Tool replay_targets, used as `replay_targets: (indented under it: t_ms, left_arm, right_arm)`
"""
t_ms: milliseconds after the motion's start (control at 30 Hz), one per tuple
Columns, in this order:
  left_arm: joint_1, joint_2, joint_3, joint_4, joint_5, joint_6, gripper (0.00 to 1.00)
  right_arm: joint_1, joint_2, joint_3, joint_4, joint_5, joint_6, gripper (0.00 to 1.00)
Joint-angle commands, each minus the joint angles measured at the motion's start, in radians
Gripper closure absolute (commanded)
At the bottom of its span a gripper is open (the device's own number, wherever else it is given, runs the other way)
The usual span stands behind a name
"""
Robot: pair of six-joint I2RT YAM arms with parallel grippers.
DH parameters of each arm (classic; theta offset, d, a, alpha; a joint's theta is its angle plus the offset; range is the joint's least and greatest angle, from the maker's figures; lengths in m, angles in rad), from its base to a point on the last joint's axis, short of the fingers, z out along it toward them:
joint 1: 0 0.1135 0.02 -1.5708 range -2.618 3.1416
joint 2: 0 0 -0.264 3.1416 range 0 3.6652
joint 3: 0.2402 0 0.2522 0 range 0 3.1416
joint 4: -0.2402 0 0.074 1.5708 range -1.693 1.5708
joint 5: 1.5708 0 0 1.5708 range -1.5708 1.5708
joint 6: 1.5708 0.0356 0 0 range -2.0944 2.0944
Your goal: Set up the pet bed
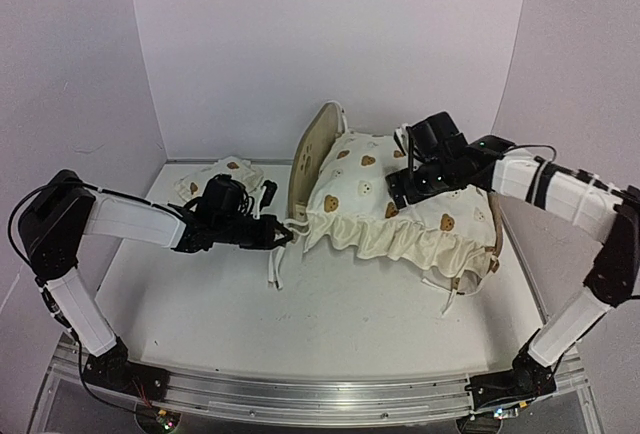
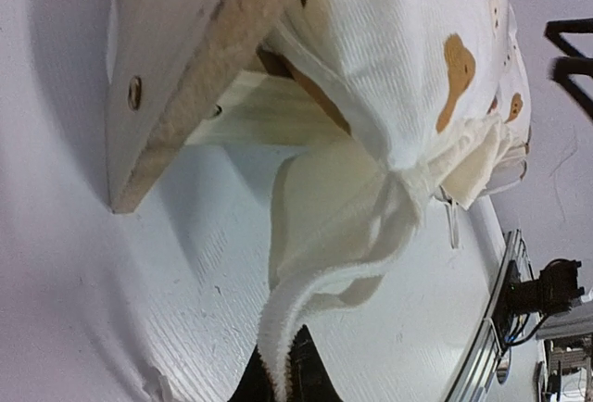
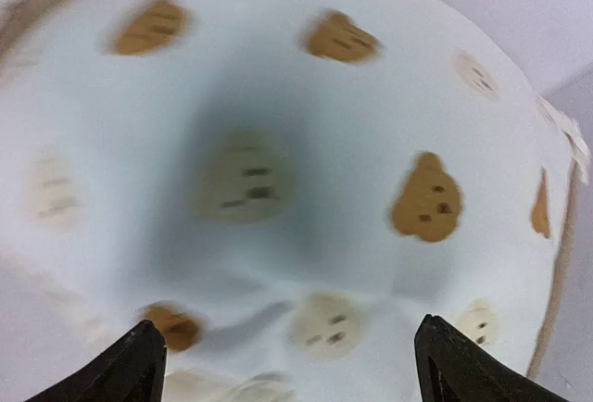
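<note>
Now, with left gripper (image 1: 278, 235) pinched shut on a cushion tie (image 2: 271, 326) and right gripper (image 3: 292, 365) wide open, empty, above the cushion (image 1: 400, 212), could drag it askew off the pet bed (image 1: 312, 154), at the middle of the table (image 1: 350, 324), through one hard tug.

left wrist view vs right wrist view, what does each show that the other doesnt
Only the left wrist: the plywood end board of the pet bed, the table, and a cushion tie pinched in the shut left gripper. Only the right wrist: the top of the bear-print cushion. Both: that cushion's fabric and the open right gripper.
</note>
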Motion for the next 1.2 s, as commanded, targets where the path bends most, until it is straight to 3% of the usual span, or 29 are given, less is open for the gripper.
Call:
replay_targets:
  t_ms: [0, 100, 233, 400, 467, 667, 800, 933, 1167]
  left_arm:
    - [0.005, -0.08, -0.021, 0.024, 0.104, 0.059, 0.91]
    - [0.004, -0.096, -0.035, 0.022, 0.083, 0.085, 0.85]
    - [0.005, -0.117, -0.059, 0.024, 0.048, 0.076, 0.84]
    - [0.005, -0.143, -0.073, 0.022, 0.035, 0.078, 0.91]
    - [0.005, -0.16, -0.083, 0.021, 0.045, 0.081, 0.86]
    - [0.005, -0.193, -0.115, 0.002, 0.015, 0.086, 0.89]
    - [0.005, -0.195, -0.105, -0.009, 0.005, 0.094, 1.0]
    - [0.005, -0.215, -0.079, -0.018, -0.004, 0.1, 1.0]
    - [0.004, -0.205, 0.053, -0.019, 0.03, 0.102, 1.0]
  right_arm:
    - [0.076, -0.145, 0.015, 0.076, -0.582, -0.077, 0.05]
    - [0.091, -0.103, 0.026, 0.195, -0.726, -0.101, 0.06]
    - [0.112, 0.013, 0.113, 0.256, -0.87, -0.174, 0.16]
    - [0.144, 0.164, 0.244, 0.269, -0.971, -0.27, 0.29]
    - [0.146, 0.22, 0.28, 0.269, -0.981, -0.283, 0.31]
    - [0.161, 0.27, 0.284, 0.279, -0.944, -0.259, 0.34]
    - [0.171, 0.284, 0.271, 0.292, -0.928, -0.259, 0.34]
    - [0.173, 0.266, 0.254, 0.292, -0.908, -0.234, 0.37]
    - [0.212, 0.177, 0.011, 0.508, -0.919, -0.01, 0.39]
